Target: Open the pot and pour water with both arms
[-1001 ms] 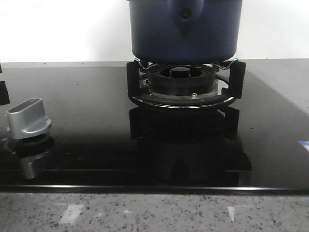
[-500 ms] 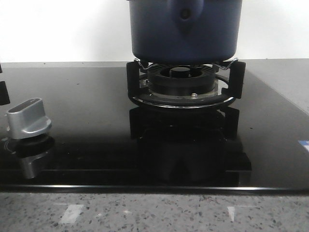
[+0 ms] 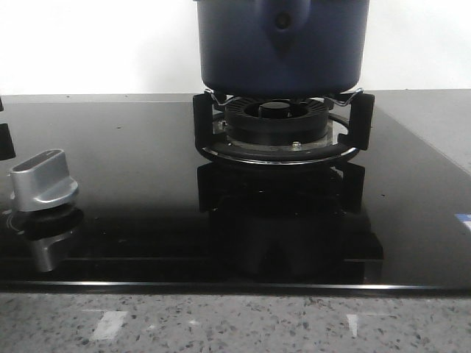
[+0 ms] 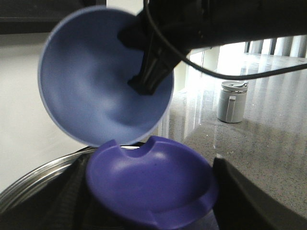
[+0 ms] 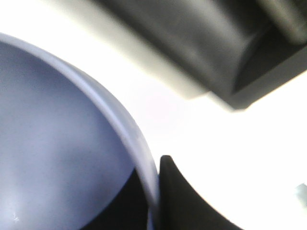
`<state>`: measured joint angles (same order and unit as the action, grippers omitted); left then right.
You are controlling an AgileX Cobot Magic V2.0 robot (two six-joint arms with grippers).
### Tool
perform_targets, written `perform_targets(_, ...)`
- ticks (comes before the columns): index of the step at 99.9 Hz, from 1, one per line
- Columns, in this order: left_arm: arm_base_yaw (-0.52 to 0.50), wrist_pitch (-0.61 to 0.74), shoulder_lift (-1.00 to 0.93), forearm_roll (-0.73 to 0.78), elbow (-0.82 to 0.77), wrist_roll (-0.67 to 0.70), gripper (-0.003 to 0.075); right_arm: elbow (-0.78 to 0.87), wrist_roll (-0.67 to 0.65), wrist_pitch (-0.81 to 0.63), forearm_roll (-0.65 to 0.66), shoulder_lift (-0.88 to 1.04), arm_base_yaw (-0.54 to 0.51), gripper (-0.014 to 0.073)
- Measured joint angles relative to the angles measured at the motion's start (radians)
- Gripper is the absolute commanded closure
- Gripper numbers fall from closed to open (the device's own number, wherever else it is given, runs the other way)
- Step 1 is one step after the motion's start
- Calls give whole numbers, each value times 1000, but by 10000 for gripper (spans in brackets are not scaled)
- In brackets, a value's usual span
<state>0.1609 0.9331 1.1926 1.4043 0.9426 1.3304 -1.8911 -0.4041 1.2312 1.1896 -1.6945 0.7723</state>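
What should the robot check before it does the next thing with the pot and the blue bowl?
1. Pot upright on the burner stand: ok.
2. Right gripper has the pale blue bowl: ok, it pinches the bowl's edge.
3. Bowl above the pot: cannot tell; it hangs beyond the purple lid, but the picture is blurred.
4. Lid clear of the pot's steel rim: cannot tell. The left gripper has a finger on each side of it, but its grip is hidden.
5. Water in the bowl: cannot tell.
6. Stove knob out of the way: ok, far to the left of the pot.
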Motion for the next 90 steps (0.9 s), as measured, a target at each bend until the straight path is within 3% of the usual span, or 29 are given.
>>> perform_targets(21, 0, 0, 0, 0, 0, 0, 406, 0, 0, 11, -263, 36, -112, 643)
perform_targets(35, 0, 2, 0, 0, 0, 0, 406, 0, 0, 19, -434, 107, -246, 668)
perform_targets(63, -1, 3, 0, 0, 0, 0, 406, 12, 87, 39, -828, 254, -679, 668)
perform_targets(75, -1, 6, 0, 0, 0, 0, 406, 123, 109, 35, -952, 306, -844, 668)
perform_targets(90, 1, 14, 0, 0, 0, 0, 406, 352, 113, -47, -1048, 383, -921, 668)
